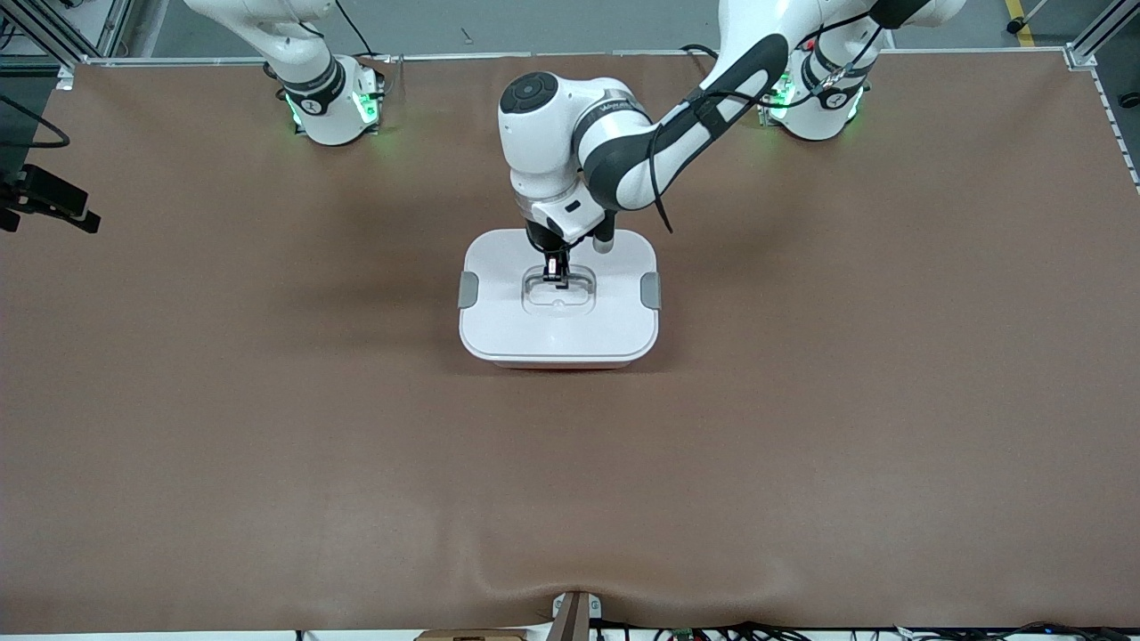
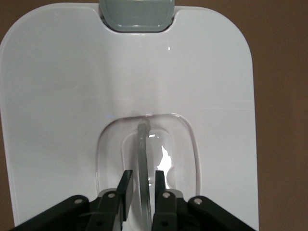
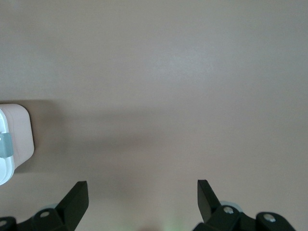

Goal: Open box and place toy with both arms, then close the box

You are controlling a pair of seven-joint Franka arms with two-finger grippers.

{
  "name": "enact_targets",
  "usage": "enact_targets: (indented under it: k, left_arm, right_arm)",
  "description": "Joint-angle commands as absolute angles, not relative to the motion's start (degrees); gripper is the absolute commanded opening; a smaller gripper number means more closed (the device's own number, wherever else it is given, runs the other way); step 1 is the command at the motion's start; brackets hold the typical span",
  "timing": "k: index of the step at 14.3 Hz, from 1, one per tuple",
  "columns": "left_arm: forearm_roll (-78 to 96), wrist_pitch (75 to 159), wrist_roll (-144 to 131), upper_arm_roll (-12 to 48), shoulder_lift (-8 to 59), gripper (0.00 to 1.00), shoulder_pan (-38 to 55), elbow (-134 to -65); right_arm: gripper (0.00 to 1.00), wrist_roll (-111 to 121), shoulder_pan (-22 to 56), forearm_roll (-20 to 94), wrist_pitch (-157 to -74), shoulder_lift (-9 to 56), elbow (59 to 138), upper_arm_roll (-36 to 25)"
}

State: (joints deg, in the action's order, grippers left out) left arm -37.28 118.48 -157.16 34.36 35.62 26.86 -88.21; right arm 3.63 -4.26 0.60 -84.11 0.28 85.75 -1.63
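Observation:
The box [image 1: 508,320] stands in the middle of the table with its white lid [image 2: 62,96] on and a grey clip [image 1: 468,289] at each end. My left gripper [image 1: 558,278] is down in the lid's recess. Its fingers straddle the grey handle [image 2: 142,139], a little open, with a thin gap on each side. In the left wrist view the left gripper [image 2: 143,174] shows nothing clamped. My right gripper [image 3: 143,185] hangs open and empty over bare table, with a corner of the box [image 3: 17,134] at the edge of its view. The toy is out of view.
The brown table mat [image 1: 267,445] spreads all round the box. The black thing at the table's side edge in the front view is my right gripper. The right arm's base [image 1: 334,102] stands at the table's robot-side edge.

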Motion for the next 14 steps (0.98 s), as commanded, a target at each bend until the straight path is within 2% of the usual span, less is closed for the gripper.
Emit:
enact_targets:
  k: [1, 9, 14]
  left_arm:
    - [-37.72, 115.07, -156.31, 35.15, 31.21, 1.00, 24.36, -89.30]
    - [-17.95, 104.77, -119.14, 35.95, 17.94, 1.00, 10.92, -87.28]
    - [-12.22, 98.89, -97.60, 35.95, 12.66, 1.00, 1.16, -87.28]
  right_arm:
    - [1.00, 2.29, -3.96, 0.17, -85.69, -0.09, 85.87, -1.32]
    - [1.00, 1.14, -3.08, 0.35, -85.34, -0.09, 85.78, -1.23]
    - [1.00, 1.05, -2.72, 0.35, -84.81, -0.09, 85.52, -1.23]
